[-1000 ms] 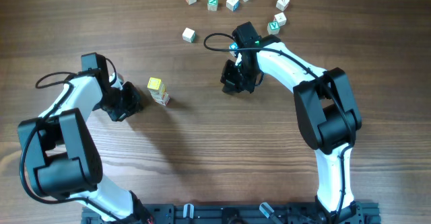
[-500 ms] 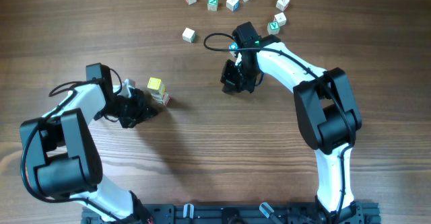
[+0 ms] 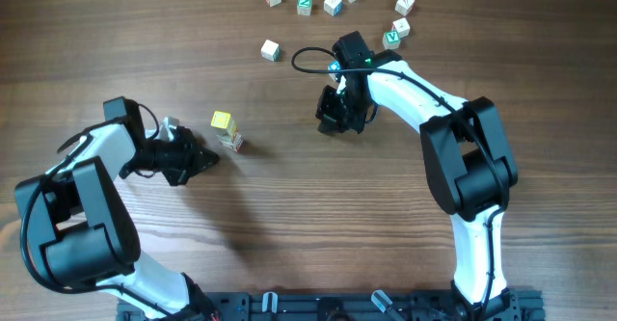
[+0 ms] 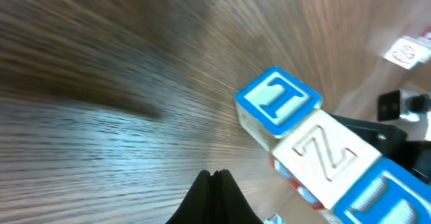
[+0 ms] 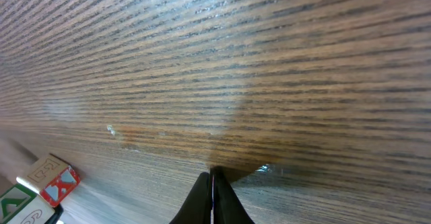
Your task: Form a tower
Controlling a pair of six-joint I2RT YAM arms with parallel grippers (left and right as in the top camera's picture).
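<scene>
Two grippers, both clenched on nothing. The left gripper (image 3: 207,157) hangs low over the brown wooden table (image 3: 289,215). The tower (image 3: 227,131), a slim stack of small wooden letter cubes topped in pale yellow, stands just ahead of its tips, not touching. To build well, I judge this arm must nudge the stack straight. The right gripper (image 3: 334,120) sits well apart from the tower. Loose wooden letter cubes (image 3: 333,4) lie beyond it, with open tabletop behind.
</scene>
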